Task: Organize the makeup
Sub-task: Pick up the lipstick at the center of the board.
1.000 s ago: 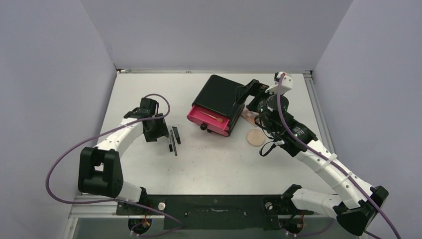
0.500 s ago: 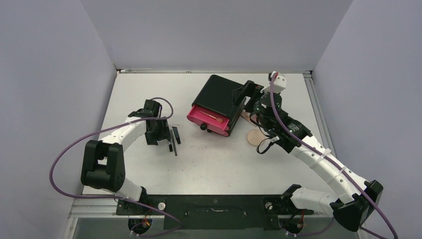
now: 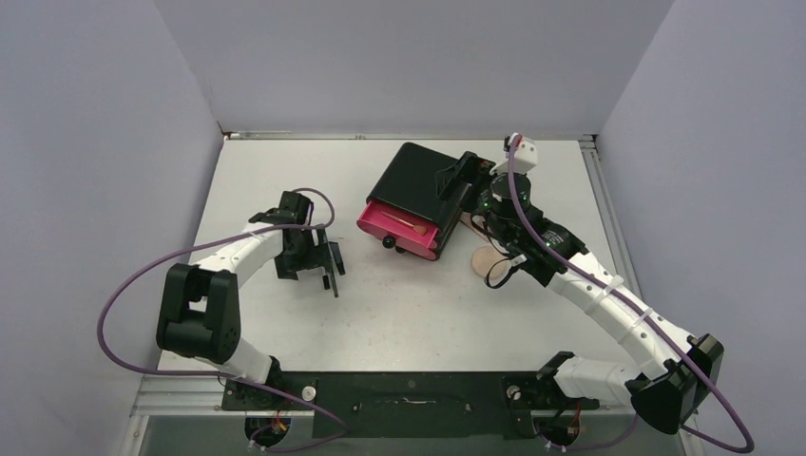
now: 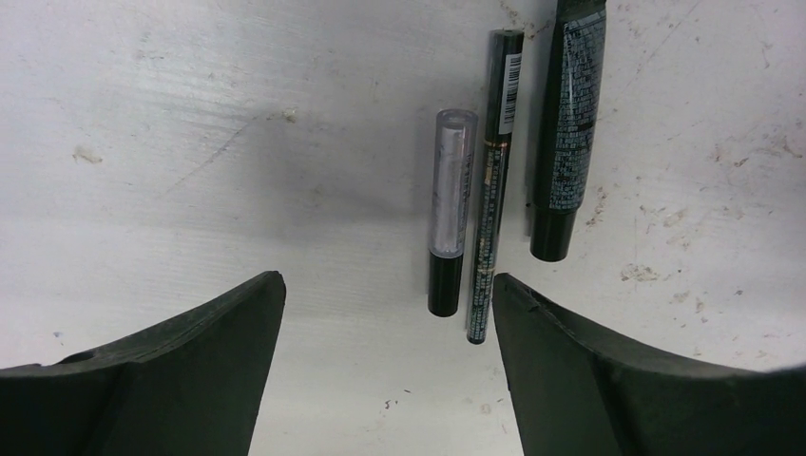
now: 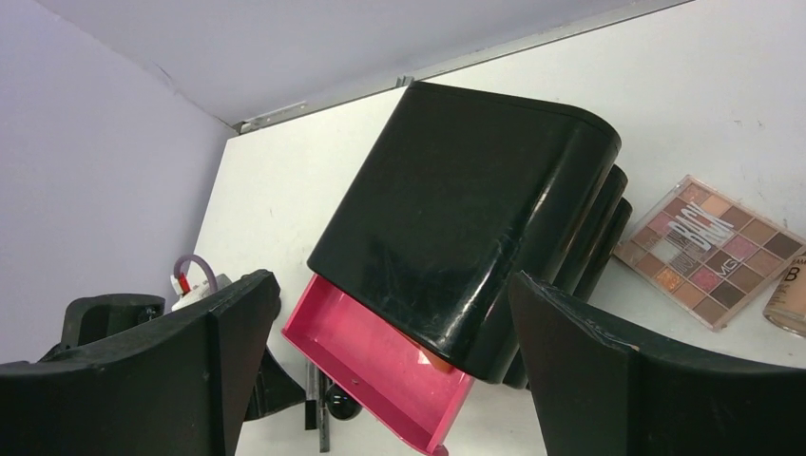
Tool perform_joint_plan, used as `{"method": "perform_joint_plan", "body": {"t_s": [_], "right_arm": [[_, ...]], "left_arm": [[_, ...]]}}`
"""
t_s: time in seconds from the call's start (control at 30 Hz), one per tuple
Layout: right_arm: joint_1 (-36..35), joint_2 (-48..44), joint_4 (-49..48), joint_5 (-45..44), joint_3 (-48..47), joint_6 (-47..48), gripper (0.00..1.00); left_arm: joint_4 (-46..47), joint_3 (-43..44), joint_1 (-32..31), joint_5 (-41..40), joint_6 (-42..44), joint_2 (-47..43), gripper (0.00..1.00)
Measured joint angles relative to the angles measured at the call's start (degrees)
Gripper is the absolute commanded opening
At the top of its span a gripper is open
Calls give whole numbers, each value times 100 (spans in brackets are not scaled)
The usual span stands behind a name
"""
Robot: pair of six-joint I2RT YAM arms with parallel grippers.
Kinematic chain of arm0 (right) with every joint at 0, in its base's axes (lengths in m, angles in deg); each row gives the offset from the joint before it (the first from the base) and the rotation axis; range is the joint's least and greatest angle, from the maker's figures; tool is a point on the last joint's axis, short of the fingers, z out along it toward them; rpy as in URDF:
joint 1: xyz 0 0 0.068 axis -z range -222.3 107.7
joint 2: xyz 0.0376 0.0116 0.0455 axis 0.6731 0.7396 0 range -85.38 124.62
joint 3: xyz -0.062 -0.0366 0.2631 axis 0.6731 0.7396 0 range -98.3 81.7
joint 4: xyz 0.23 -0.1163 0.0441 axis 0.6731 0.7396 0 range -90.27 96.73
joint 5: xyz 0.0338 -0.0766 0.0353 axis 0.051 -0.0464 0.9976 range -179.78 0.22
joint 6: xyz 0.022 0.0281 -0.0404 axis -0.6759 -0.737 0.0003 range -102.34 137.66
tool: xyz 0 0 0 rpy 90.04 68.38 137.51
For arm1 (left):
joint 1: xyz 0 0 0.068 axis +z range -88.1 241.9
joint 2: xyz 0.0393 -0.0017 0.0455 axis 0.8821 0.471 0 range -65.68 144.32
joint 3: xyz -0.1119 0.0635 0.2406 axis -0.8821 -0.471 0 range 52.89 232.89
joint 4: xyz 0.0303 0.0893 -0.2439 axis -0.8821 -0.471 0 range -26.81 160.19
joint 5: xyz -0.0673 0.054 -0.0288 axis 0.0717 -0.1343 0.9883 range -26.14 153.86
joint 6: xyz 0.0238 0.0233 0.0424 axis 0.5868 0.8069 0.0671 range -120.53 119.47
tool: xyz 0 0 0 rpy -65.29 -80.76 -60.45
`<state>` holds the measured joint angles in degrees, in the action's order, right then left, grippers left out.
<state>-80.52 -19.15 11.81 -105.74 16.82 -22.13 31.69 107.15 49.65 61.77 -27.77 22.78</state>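
Lilac walls box in a scuffed white table (image 3: 399, 313). At the back stands the black cabinet (image 5: 456, 199), its pink drawer (image 5: 371, 366) out with a brush (image 3: 404, 223) inside. The right claw (image 5: 392, 285) hangs wide open near it. Beside the cabinet lies the palette (image 5: 708, 252), marked "BACK". The left claw (image 4: 385, 285) is spread over three makeup items, one barcoded.

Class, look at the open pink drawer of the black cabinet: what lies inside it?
A slim orange-handled brush lies slantwise in the pink plastic drawer. The drawer's rear part sits under the black box-shaped cabinet, so anything there is hidden.
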Motion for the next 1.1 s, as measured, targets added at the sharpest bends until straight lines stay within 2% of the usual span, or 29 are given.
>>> {"method": "perform_joint_plan", "body": {"t_s": [0.13,0.2,0.27,0.4,0.6,1.1], "right_arm": [[0,33,22,17,-26,-2,90],[0,55,48,24,-98,-20,90],[0,101,50,42,-181,-50,90],[0,146,66,107,-221,-168,90],[0,170,138,186,-223,-278,91],[2,168,168,66,-232,-142,94]], "left_arm": [[-20,-50,-4,-81,46,-197,89],[-13,-103,-4,-92,50,-402,97],[-9,-125,-4,-90,63,-575,93],[11,-127,-4,-70,92,-660,91],[11,-127,-4,-68,149,-656,81],[15,-131,-52,52,223,-535,80]]}}
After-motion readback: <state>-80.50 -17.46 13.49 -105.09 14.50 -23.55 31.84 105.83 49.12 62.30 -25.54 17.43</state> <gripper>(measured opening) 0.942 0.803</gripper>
